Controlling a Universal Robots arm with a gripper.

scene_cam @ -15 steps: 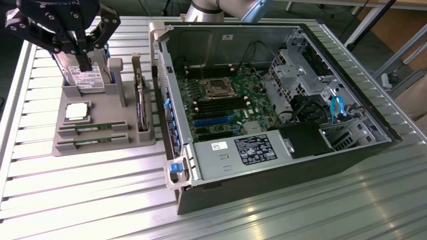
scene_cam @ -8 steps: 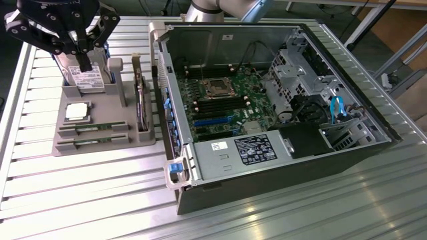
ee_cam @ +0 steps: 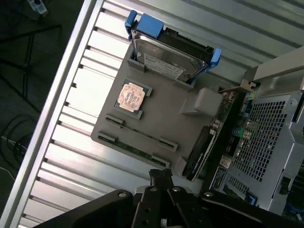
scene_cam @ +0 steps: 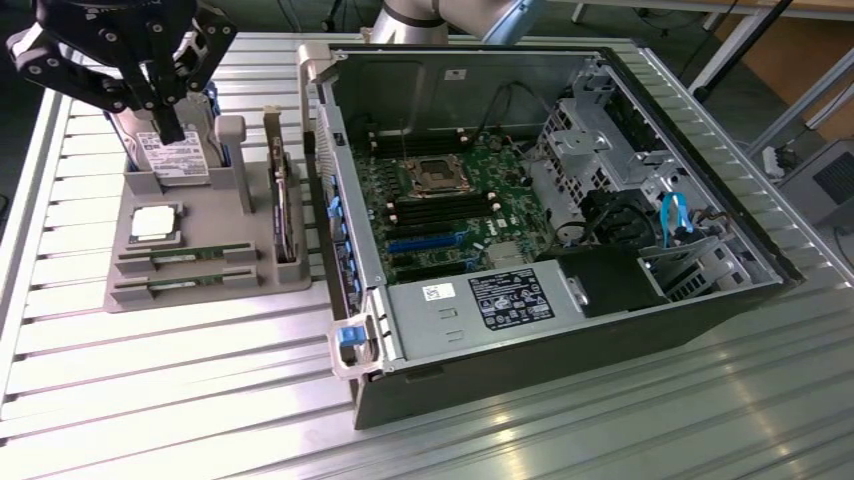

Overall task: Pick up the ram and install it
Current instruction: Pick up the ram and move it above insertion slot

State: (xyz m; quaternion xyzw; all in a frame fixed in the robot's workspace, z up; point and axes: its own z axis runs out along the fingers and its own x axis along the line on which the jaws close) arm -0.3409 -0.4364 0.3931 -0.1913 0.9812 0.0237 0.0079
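The ram (scene_cam: pixel 187 254) sat in a slot of the grey holder (scene_cam: pixel 220 232), at the exterior view's left of the open computer case (scene_cam: pixel 561 200). It was probably light, stiff and thin yet fragile, best pinched mid-length across its faces, clear of the contact edge. The end effector (scene_cam: pixel 171 135) hung over the hard drive (scene_cam: pixel 174 155), fingers pressed together and empty. The ribbed metal surface (scene_cam: pixel 160 390) looked hard and slick, with a dim workshop beyond.
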